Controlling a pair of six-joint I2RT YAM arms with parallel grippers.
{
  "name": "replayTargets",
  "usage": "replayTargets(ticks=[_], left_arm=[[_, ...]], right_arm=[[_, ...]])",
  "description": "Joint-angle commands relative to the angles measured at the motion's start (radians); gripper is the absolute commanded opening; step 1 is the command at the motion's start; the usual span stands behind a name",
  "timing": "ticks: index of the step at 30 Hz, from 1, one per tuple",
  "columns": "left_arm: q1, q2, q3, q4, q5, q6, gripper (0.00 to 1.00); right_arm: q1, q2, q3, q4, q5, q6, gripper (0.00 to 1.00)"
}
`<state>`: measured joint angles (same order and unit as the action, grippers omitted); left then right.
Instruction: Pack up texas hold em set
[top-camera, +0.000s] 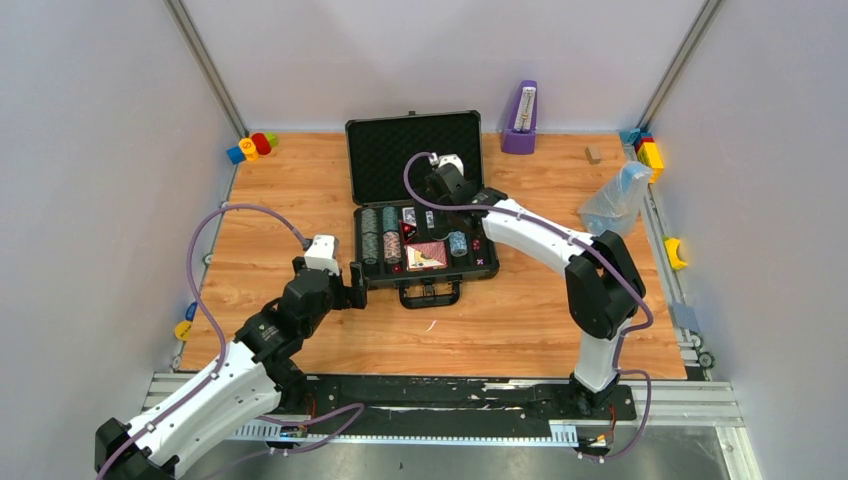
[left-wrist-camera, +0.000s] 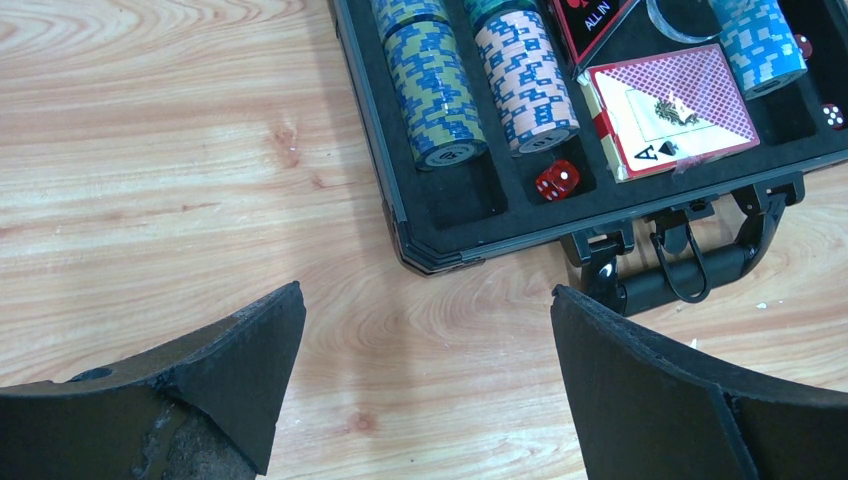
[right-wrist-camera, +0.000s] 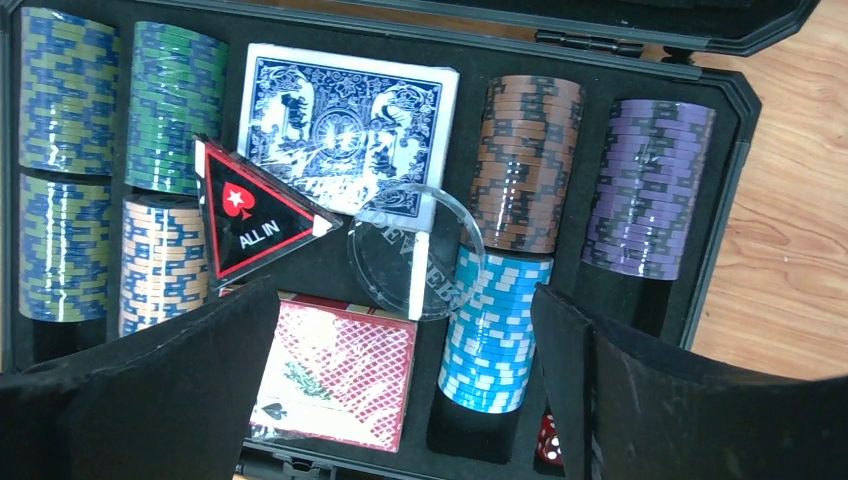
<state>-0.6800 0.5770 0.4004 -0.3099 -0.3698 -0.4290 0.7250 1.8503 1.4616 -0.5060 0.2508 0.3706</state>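
Open black case (top-camera: 400, 160) on the table (top-camera: 290, 190) holds chip rolls (right-wrist-camera: 525, 160) and card decks (right-wrist-camera: 345, 125); the right gripper (right-wrist-camera: 405, 300) hovers above them, spread wide and empty, the left gripper (left-wrist-camera: 428, 295) spread beside its near-left corner.

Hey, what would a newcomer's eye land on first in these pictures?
The open black case at the table's middle, its foam slots packed with striped chip rolls and card decks. A black-and-red triangular ALL IN button lies by the blue deck, with the right tool open above the case.
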Motion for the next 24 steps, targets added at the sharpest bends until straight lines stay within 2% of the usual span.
replayTargets(ticks=[1, 5, 11, 17, 19, 22, 24], left_arm=[[0.003, 0.0, 0.001, 0.022, -0.018, -0.008, 1.0], [0.003, 0.0, 0.0, 0.021, -0.018, -0.008, 1.0], [0.003, 0.001, 0.001, 0.021, -0.018, -0.008, 1.0], [0.003, 0.0, 0.0, 0.02, -0.019, -0.007, 1.0], [0.003, 0.0, 0.001, 0.019, -0.02, -0.009, 1.0], [0.003, -0.002, 0.0, 0.019, -0.019, -0.008, 1.0], [0.003, -0.002, 0.0, 0.019, -0.02, -0.008, 1.0]], right_arm=[[-0.018, -0.022, 0.053, 0.005, -0.041, 0.027, 1.0], [-0.096, -0.067, 0.052, 0.019, -0.06, 0.056, 0.96], [-0.309, -0.128, 0.019, 0.108, -0.207, 0.18, 0.88], [-0.458, -0.06, 0.022, 0.258, -0.221, 0.274, 0.77], [-0.49, 0.002, 0.078, 0.268, -0.233, 0.284, 0.69], [-0.538, 0.094, 0.162, 0.274, -0.315, 0.32, 0.46], [-0.561, 0.141, 0.202, 0.302, -0.36, 0.335, 0.27]])
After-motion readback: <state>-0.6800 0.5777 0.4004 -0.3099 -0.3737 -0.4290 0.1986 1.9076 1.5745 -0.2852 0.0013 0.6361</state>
